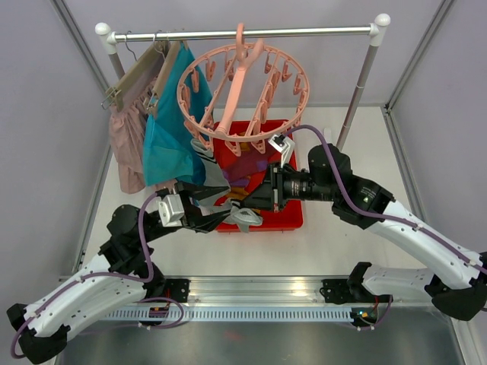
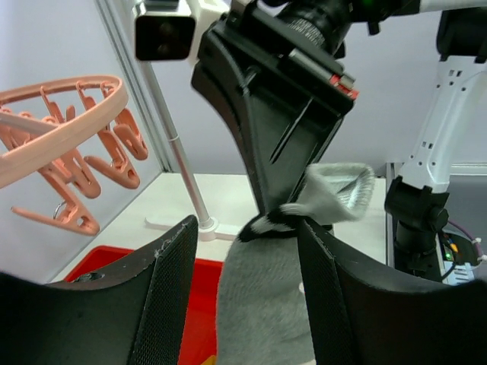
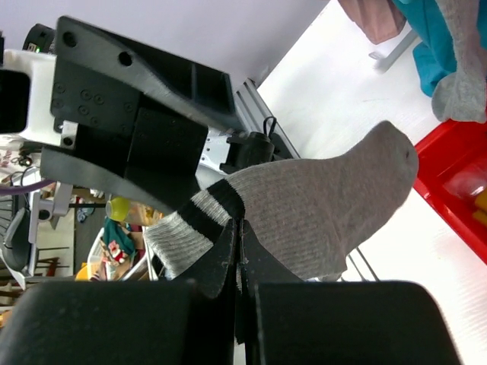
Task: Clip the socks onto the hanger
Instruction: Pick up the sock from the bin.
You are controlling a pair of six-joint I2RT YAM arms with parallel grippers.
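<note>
The right gripper (image 3: 240, 228) has its jaws clenched on the grey sock (image 3: 319, 205) by its black-striped cuff, holding it up over the red bin (image 1: 293, 217) on the desk (image 1: 350, 236); the left gripper (image 2: 247, 255) has its jaws released, one on either side of the sock's hanging body; the salmon-pink clip hanger (image 1: 236, 72) hangs from the rail (image 1: 304, 32) beyond.

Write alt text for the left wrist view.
The right gripper, reaching down from above, is shut on a grey sock at its black-striped cuff, and the sock hangs between the open fingers of the left gripper. The pink clip hanger is at left, a red bin below.
</note>
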